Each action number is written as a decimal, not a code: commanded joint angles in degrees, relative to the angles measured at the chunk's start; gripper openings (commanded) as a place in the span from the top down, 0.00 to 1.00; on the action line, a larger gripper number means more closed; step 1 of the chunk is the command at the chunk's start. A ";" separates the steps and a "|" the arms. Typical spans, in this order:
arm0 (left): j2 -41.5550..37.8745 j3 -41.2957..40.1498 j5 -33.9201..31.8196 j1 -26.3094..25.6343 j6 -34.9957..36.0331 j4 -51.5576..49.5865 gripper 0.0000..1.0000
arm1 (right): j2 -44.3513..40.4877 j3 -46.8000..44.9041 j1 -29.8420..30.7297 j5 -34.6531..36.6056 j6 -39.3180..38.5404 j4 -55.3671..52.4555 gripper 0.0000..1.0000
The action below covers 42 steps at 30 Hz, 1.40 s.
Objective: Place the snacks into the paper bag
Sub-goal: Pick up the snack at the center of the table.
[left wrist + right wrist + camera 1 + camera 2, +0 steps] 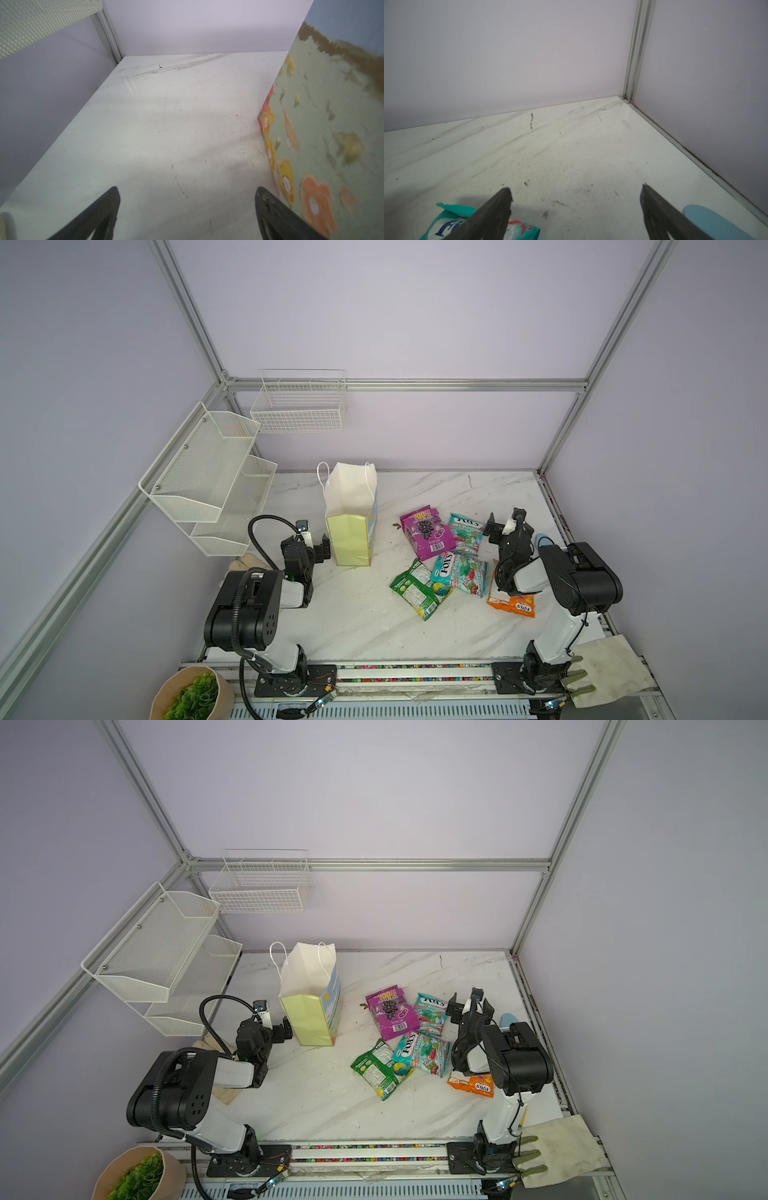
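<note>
Snacks, five flat glossy candy packets, lie beside your empty, wide-open right gripper; your left gripper, likewise spread empty, perhaps touches the tall yellow-green paper bag; a nudge could topple it

Robot lab cell: aluminium extrusion frame, lilac wall panels, left arm, right arm bolted to rail at table near edge.
</note>
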 commanded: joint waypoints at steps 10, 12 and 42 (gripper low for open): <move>-0.67 1.47 0.48 0.12 -0.28 2.57 0.00 | -1.31 0.01 -0.33 -0.29 -0.39 1.13 0.03; -0.66 1.49 0.41 0.16 -0.26 2.57 0.00 | -1.28 0.00 -0.28 -0.34 -0.36 1.14 0.03; -17.96 24.96 -11.35 -1.30 -11.48 -52.77 0.00 | -24.58 7.61 0.28 -1.26 -4.09 -20.83 0.03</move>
